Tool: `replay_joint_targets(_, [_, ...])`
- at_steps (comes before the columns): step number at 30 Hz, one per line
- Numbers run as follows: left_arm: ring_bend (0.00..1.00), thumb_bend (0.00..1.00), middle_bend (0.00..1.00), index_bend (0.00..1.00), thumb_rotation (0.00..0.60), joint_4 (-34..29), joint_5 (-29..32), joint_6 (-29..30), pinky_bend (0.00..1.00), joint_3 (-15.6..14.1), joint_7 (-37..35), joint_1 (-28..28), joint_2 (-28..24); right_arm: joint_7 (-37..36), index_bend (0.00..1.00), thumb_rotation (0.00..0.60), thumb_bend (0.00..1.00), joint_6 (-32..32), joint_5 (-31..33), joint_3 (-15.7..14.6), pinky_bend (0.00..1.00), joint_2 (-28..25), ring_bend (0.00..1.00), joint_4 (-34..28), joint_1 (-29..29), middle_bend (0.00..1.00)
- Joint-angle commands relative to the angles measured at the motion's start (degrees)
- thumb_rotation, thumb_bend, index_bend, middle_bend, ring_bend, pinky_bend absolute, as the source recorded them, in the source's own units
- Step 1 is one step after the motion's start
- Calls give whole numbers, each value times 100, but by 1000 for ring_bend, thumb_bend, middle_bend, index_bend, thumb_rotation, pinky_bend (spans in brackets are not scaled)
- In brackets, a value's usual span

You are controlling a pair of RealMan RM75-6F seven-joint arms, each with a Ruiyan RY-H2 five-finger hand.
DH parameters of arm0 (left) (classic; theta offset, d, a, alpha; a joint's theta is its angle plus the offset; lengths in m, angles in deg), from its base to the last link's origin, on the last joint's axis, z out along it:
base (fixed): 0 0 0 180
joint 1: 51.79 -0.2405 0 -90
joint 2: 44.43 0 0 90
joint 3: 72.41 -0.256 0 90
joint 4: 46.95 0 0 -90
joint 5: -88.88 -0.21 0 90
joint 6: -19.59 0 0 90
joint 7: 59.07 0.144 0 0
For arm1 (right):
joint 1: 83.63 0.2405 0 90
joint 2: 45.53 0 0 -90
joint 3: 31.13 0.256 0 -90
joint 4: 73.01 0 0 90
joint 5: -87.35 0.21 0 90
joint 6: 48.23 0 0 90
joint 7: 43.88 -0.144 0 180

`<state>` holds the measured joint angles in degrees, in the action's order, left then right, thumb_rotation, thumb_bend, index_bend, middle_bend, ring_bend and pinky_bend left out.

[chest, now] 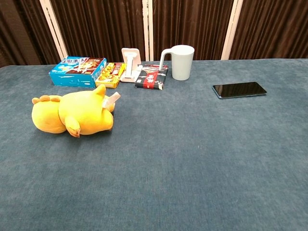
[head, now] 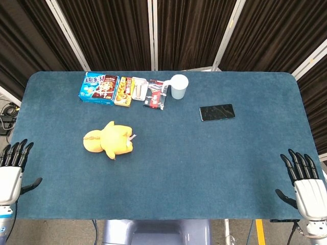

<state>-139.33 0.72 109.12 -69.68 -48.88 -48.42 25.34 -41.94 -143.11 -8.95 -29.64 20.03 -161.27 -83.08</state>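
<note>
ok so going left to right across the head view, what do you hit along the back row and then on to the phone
blue box → yellow box → white stand → dark packet → mug → phone

Your table point(head: 214, 168) has a blue cloth top. A yellow plush toy point(head: 109, 140) lies up and inward from your left hand point(head: 10, 179). Along the far edge sit a blue box point(head: 98, 88), snack packs point(head: 123, 91) and a white mug point(head: 178, 86). A phone point(head: 216, 112) lies well beyond your right hand point(head: 305, 190).
</note>
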Motion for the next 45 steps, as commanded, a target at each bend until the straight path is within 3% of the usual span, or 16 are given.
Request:
replay_joint_targets(1, [0,67,0,0,600,-2,10,-10,0,3,3,6,3,12,25,600,104,8,-6,-5,0,1,0,3,3,0])
replay_joint_targets(3, [0,96,0,0,600,-8,17,-16,0,6,3,9,1,19,25,600,104,18,-3,-11,0,5,0,11,2,0])
replay_joint_targets(5, [0,252,0,0,600,-21,25,-18,0,16,-1,15,-2,30,25,600,104,37,-6,-24,0,11,0,15,3,0])
replay_joint_targets(7, [0,593,0,0,600,-8,6,-31,0,54,-36,62,42,37,25,600,104,55,-27,-44,0,16,0,8,6,0])
replay_joint_targets(9, [0,858,0,0,600,52,-30,-39,0,94,-65,118,116,40,25,600,105,47,-38,-40,0,15,0,5,9,0])
replay_joint_targets(10, [0,955,0,0,600,102,-63,-40,0,116,-81,155,166,39,25,600,105,49,-34,-38,0,18,0,8,10,0])
replay_joint_targets(11, [0,986,0,0,600,150,-88,-44,0,131,-92,185,210,34,25,600,105,52,-28,-36,0,20,0,10,11,0])
replay_joint_targets(17, [0,1000,0,0,600,455,-218,-382,0,253,41,577,502,-22,25,600,104,106,34,-24,0,6,0,6,25,0])
replay_joint_targets(28, [0,1000,0,0,600,600,92,-1325,0,615,745,1456,1118,-143,25,600,104,138,53,-28,0,-29,0,-1,38,0])
replay_joint_targets(34, [0,1000,0,0,600,664,326,-1714,0,727,1255,1814,1447,-266,25,600,104,144,110,-5,0,-64,0,-3,40,0])
replay_joint_targets(39, [0,1000,0,0,600,995,780,-2227,0,805,1729,2171,1919,-439,25,600,104,185,174,20,0,-112,0,14,60,0])
replay_joint_targets(45, [0,1000,0,0,600,1399,1087,-2450,0,866,2005,2442,2352,-574,25,600,104,222,236,36,0,-151,0,22,71,0])
